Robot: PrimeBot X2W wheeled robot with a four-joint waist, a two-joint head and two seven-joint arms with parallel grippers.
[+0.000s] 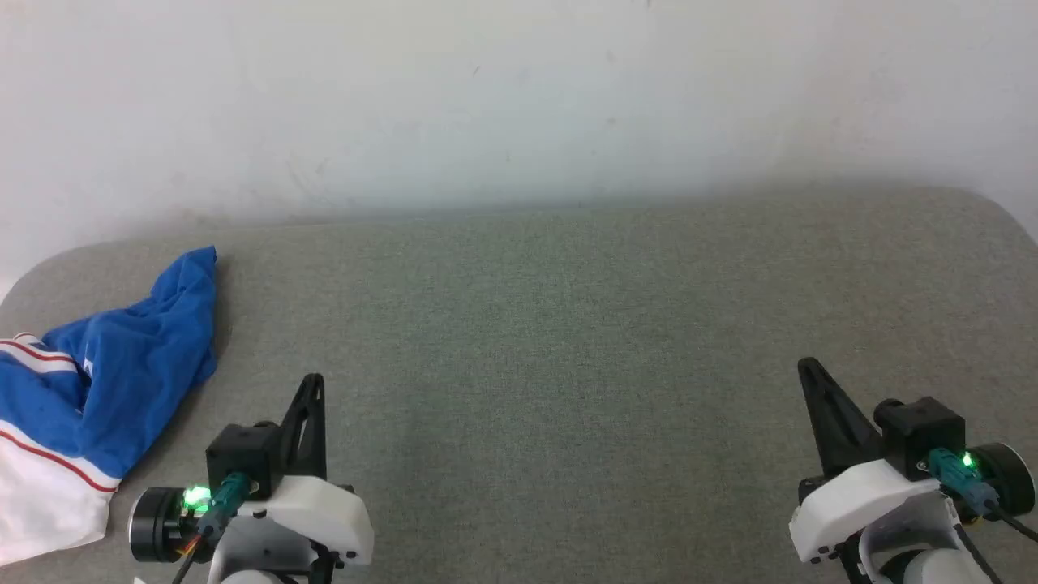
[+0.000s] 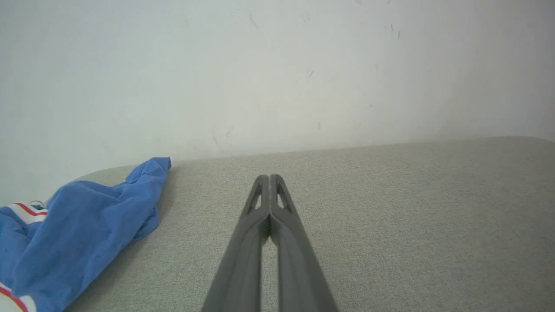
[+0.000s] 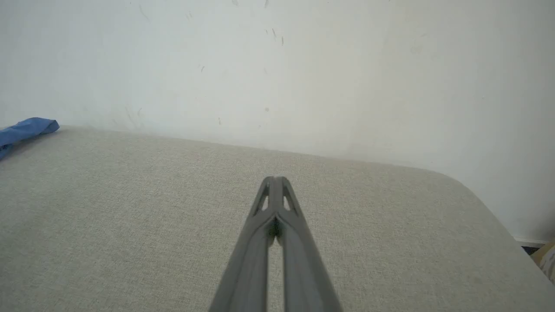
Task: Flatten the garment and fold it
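Crumpled blue garment [image 1: 122,381], left edge of grey cushion [image 1: 568,365], white lettering [image 1: 87,369] unreadable

Blue garment [image 1: 122,381] with red-and-white striped trim on grey fabric surface [image 1: 568,365].

A grey fabric surface [image 1: 568,324] meets a scuffed white wall [image 1: 519,97].

Garment [image 1: 105,381] at left end of table [image 1: 568,341]
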